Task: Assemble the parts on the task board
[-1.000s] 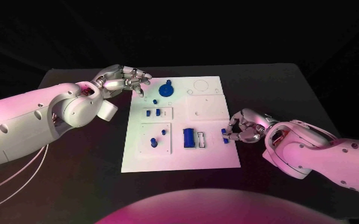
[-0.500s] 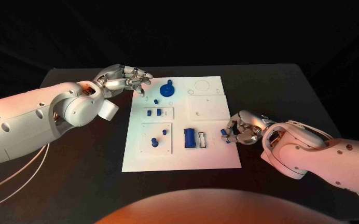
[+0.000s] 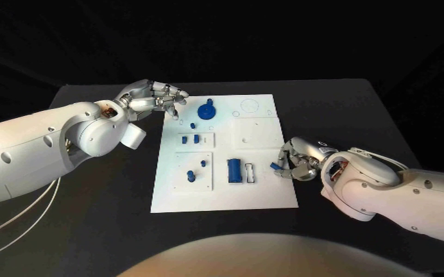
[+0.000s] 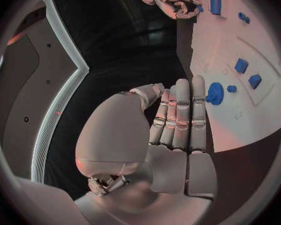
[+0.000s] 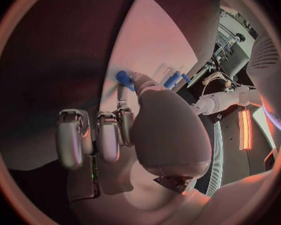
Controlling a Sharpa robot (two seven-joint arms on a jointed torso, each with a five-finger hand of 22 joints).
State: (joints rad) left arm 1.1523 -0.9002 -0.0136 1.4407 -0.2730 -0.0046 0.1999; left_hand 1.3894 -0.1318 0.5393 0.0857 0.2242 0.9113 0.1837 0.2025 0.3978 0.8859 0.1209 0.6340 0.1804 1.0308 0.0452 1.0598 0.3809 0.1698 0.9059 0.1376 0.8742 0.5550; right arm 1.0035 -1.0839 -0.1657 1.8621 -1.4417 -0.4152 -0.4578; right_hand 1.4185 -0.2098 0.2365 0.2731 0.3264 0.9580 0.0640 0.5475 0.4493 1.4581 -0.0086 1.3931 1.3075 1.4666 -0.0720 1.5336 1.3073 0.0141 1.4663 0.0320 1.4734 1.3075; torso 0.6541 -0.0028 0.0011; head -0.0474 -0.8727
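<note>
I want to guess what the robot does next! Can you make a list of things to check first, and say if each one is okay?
1. Right robot hand has a blue piece pinched: ok, seen at its fingertips in the head and right wrist views.
2. Piece is over the white board, near its right edge: ok.
3. Which slot the piece belongs in: cannot tell.
4. Left robot hand is out of the way, by the board's far left corner: ok.
5. Left robot hand holds nothing: ok, fingers straight and together in the left wrist view.
6. Big blue block sits in its slot: ok.
</note>
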